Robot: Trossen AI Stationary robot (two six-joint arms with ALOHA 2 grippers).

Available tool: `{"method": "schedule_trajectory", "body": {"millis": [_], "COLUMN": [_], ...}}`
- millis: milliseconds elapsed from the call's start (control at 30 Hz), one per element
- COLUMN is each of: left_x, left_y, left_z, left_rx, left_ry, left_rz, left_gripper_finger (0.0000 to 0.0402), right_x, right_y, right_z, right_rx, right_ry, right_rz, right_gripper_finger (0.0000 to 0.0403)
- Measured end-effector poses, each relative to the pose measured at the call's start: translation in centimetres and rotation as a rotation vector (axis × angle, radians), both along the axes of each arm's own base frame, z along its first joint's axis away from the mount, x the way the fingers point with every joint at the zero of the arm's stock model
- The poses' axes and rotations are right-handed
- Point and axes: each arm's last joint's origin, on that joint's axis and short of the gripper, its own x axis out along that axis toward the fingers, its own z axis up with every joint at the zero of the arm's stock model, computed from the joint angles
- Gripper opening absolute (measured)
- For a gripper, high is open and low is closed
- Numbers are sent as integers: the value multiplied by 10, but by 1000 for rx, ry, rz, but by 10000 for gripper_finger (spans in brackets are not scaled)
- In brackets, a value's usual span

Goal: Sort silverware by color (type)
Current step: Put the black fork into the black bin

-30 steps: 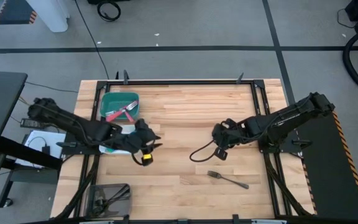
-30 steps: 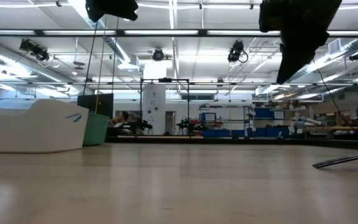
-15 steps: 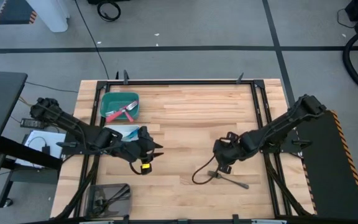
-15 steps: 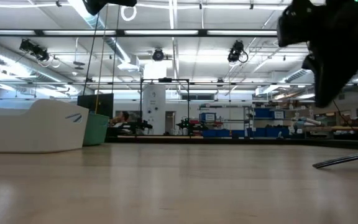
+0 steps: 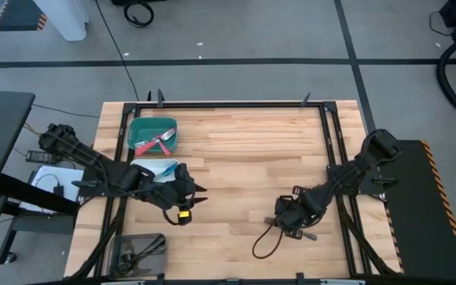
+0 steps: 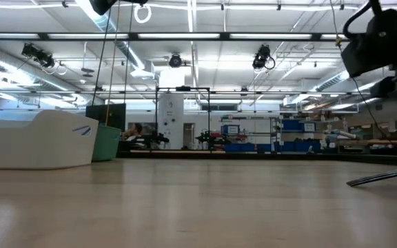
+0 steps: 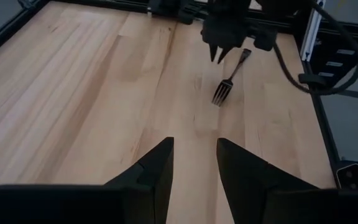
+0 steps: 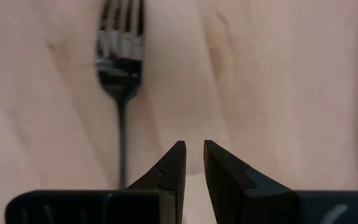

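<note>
Here right hand (image 8: 191, 163) hovers beside fork (image 8: 120, 74)

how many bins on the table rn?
3: green bin at the far left, white bin just nearer, beside the left gripper, grey bin at the near-left corner.

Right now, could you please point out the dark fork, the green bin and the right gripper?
dark fork (image 8: 118, 59): right wrist view, neck below tines.
green bin (image 5: 137, 124): high view, rim.
right gripper (image 8: 191, 163): right wrist view, between fingertips.
</note>
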Motion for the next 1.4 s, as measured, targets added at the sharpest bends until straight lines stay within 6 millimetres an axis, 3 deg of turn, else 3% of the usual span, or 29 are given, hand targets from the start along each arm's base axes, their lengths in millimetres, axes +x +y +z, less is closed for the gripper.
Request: {"method": "schedule_trajectory", "body": {"millis": [200,433,1167,1400], "left_x": [0,1,-1,-1], "left_y": [0,2,2,3], "left_z": [0,0,-2,-2], "left_rx": [18,56,72,72], "left_ry": [2,6,29,30], "left_rz": [-12,-26,-31,-30], "left_gripper_finger": [132,132,132,132], "right_x": [-3,-5,-4,-10], "right_y": [15,30,36,31], "right_z": [1,1,3,-13], "right_rx": [49,36,6,22], "right_ry": [-45,-158,-244,-221], "right_rz": [-30,56,73,52], "right_gripper_finger": [66,66,66,66]}}
